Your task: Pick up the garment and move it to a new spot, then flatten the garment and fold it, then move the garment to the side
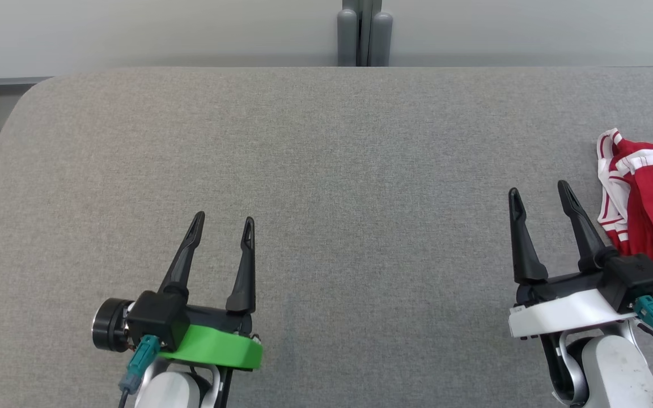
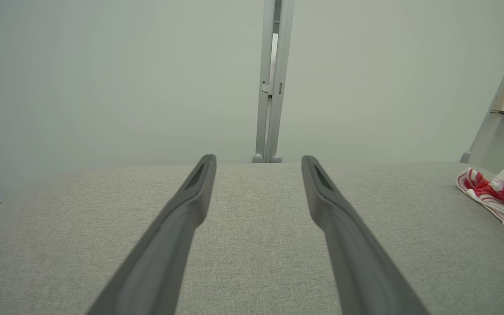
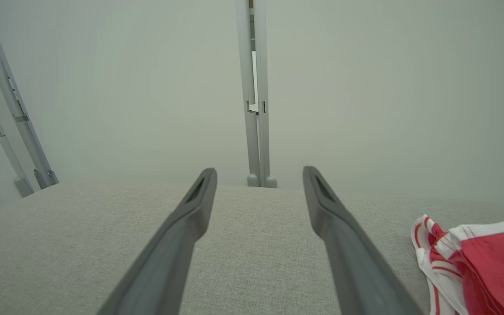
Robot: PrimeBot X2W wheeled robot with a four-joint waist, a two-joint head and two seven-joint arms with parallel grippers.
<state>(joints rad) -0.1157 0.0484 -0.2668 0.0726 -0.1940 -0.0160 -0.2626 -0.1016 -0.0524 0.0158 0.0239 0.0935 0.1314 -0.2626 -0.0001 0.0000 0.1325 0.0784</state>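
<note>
Crumpled red-and-white fabric garment point(image 1: 652, 215) on grey felt desk point(image 1: 326, 170), lengthwise near-to-far, beside right jaws — left jaws, right jaws alike parted, empty

The broad grey worktop point(image 1: 326, 141) is covered in woven cloth, matt and finely grained, slightly rough-looking. The crumpled red garment with white striped trim point(image 1: 652, 198) is thin, soft cloth, smooth, with a faint sheen on its folds. The left gripper point(image 1: 224, 218) has long dark jaws of matt plastic, set above a smooth green plastic mount point(image 1: 219, 345) with a soft gloss. The right gripper point(image 1: 538, 188) has the same matt dark jaws above a smooth white plastic bracket point(image 1: 564, 311). The pale wall panel point(image 1: 134, 34) is smooth and matt. The grey upright post point(image 1: 364, 34) has a smooth satin finish.
</note>
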